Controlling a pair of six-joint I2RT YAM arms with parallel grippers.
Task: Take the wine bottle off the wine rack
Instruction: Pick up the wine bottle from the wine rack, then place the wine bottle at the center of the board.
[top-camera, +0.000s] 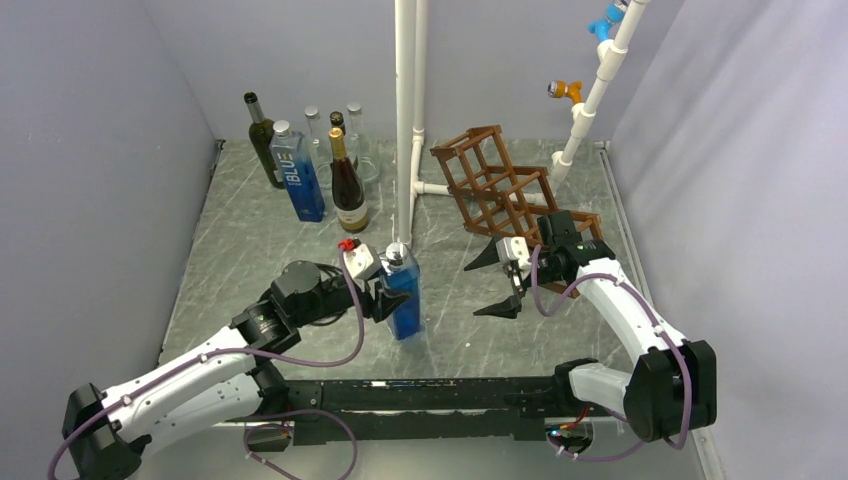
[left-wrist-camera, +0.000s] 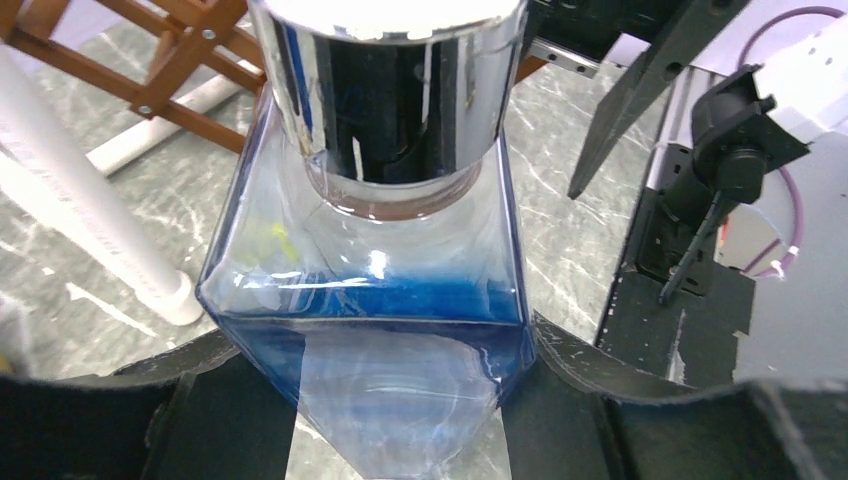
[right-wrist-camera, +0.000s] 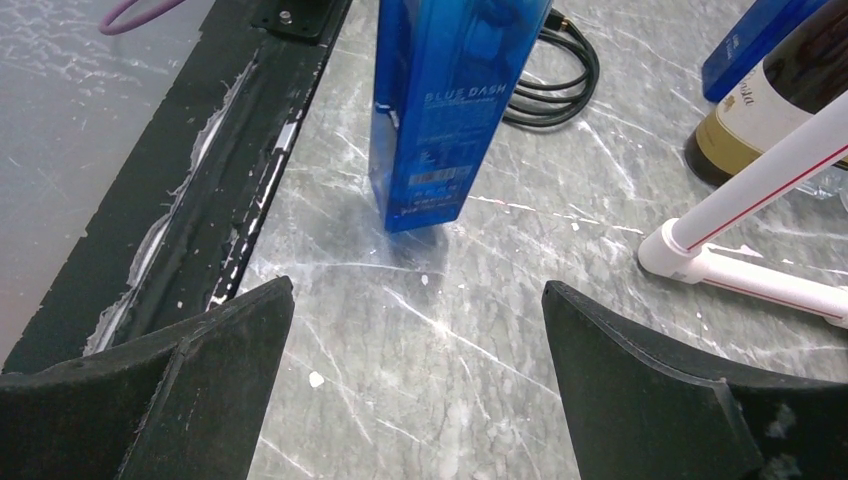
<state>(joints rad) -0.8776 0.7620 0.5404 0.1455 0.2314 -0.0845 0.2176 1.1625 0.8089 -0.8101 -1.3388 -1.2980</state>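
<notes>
The wine bottle (top-camera: 405, 285) is a square blue glass bottle with a silver cap. It is held upright above the grey table, in front of the white pipe post. My left gripper (top-camera: 386, 300) is shut on its shoulder, one black finger on each side (left-wrist-camera: 585, 410), just under the cap (left-wrist-camera: 390, 90). The right wrist view shows the bottle's lower body (right-wrist-camera: 440, 120) with its base clear of the table. The brown wooden wine rack (top-camera: 500, 190) lies tilted at the back right with no bottle showing in its cells. My right gripper (top-camera: 478, 290) hangs open in front of the rack, nothing between its fingers (right-wrist-camera: 417, 290).
Several other bottles (top-camera: 310, 170) stand grouped at the back left. A white pipe frame (top-camera: 405, 120) rises mid-table, its foot (right-wrist-camera: 740, 270) running along the surface. A black rail (top-camera: 420, 395) spans the near edge. A dark cable (right-wrist-camera: 565, 80) lies to the left of the blue bottle.
</notes>
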